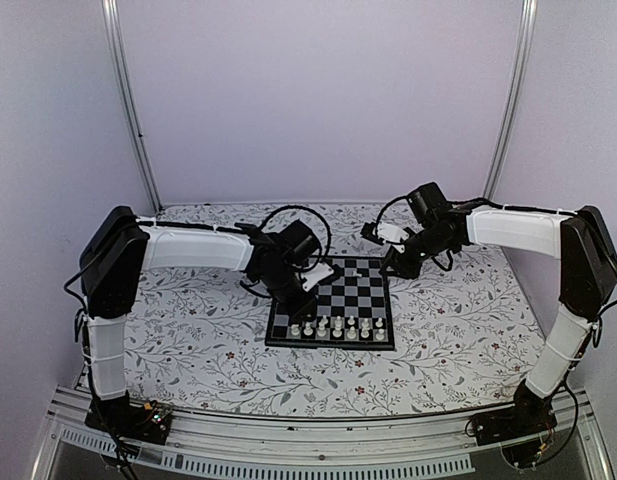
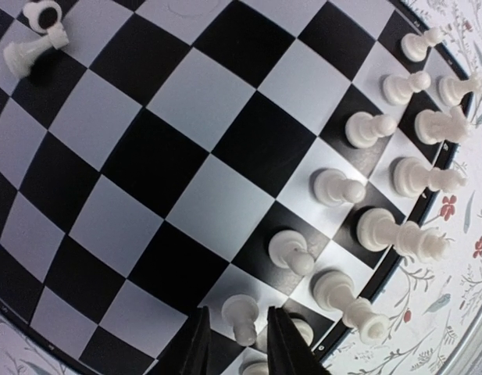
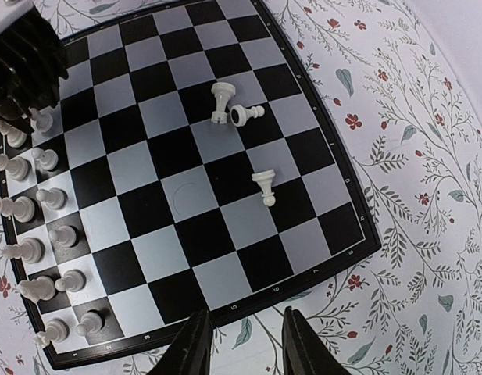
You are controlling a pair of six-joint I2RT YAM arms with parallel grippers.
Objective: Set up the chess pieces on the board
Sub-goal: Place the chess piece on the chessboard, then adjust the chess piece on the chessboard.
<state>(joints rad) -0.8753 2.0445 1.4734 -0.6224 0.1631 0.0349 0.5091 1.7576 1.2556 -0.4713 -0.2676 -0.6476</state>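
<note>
Three small white toppled chess pieces [image 3: 264,187] lie on the black-and-white checked board [image 1: 363,285] mid-worktop; others stand along its near edge. My left jaws sit apart around one standing white pawn [image 2: 241,312]; my right jaws are apart and empty.

Pale lilac walls [image 1: 318,90] and two metal poles [image 1: 129,110] enclose a floral-patterned table [image 1: 188,360], evenly lit.

- left arm [image 1: 193,247]: upper link upright from base, forearm level, reaching right toward centre, wrist bent down
- left gripper [image 2: 239,314]: low, pointing steeply down, fingers [image 2: 195,348] slightly parted
- right arm [image 1: 513,228]: mirrored pose, forearm level, reaching left, wrist dropped
- right gripper [image 3: 246,314]: higher than left, angled down, fingers [image 3: 195,344] parted
</note>
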